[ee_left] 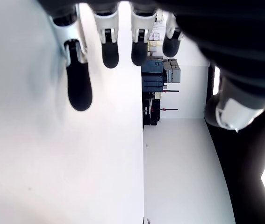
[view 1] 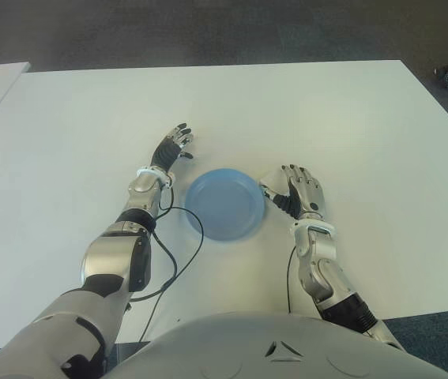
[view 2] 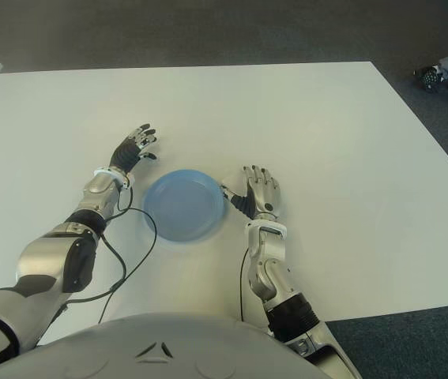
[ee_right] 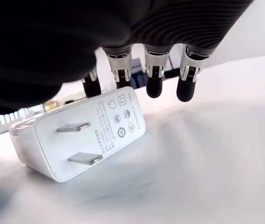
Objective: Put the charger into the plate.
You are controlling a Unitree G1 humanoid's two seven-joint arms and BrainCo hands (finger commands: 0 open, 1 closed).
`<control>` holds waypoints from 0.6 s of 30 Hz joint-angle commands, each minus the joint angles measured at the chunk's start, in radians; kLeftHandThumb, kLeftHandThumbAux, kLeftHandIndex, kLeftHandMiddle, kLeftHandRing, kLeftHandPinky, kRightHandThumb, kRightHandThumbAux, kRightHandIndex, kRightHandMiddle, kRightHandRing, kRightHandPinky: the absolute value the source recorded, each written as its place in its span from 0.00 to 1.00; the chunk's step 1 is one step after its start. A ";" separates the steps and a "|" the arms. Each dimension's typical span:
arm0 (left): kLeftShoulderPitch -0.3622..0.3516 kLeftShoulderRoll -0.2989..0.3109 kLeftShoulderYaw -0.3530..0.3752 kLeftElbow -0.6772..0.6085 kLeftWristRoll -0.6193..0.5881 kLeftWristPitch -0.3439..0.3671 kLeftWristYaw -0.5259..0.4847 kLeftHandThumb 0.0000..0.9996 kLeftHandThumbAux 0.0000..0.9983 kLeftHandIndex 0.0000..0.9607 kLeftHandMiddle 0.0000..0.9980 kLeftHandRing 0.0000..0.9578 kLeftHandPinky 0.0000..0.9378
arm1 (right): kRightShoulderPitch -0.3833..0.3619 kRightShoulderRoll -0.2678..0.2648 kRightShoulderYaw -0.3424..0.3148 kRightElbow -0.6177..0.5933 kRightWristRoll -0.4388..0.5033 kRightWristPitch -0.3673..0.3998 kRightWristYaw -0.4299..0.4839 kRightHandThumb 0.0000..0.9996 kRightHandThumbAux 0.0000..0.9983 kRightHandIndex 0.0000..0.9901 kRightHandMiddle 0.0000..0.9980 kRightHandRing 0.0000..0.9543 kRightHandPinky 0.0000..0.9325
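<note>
Right hand (view 1: 303, 193) lies palm-down on the white worktop (view 1: 350, 118), just right of the blue plate (view 1: 225, 204); its fingers (ee_right: 154, 86) are extended and slack, gripping nothing. The white charger (ee_right: 78, 137) lies on the worktop beneath this hand, prongs exposed, at the plate's right rim and outside it. Left hand (view 1: 172, 148) shows beyond the plate's left side, fingers (ee_left: 78, 88) spread and holding nothing.

blue plate (view 2: 182, 205) on white table (view 2: 326, 134) | left hand (view 2: 131, 149) left of it | right hand (view 2: 259, 192) right
</note>
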 commanded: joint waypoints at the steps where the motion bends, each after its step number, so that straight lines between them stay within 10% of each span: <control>1: 0.042 -0.006 0.000 0.037 0.006 0.050 -0.012 0.00 0.49 0.03 0.11 0.12 0.17 | 0.001 0.011 -0.006 0.028 0.012 0.001 -0.017 0.22 0.18 0.00 0.00 0.00 0.00; 18: 0.051 0.005 0.002 0.034 0.012 0.043 -0.019 0.00 0.49 0.04 0.11 0.13 0.17 | -0.021 0.039 -0.020 0.141 0.053 -0.004 -0.087 0.27 0.17 0.00 0.00 0.00 0.00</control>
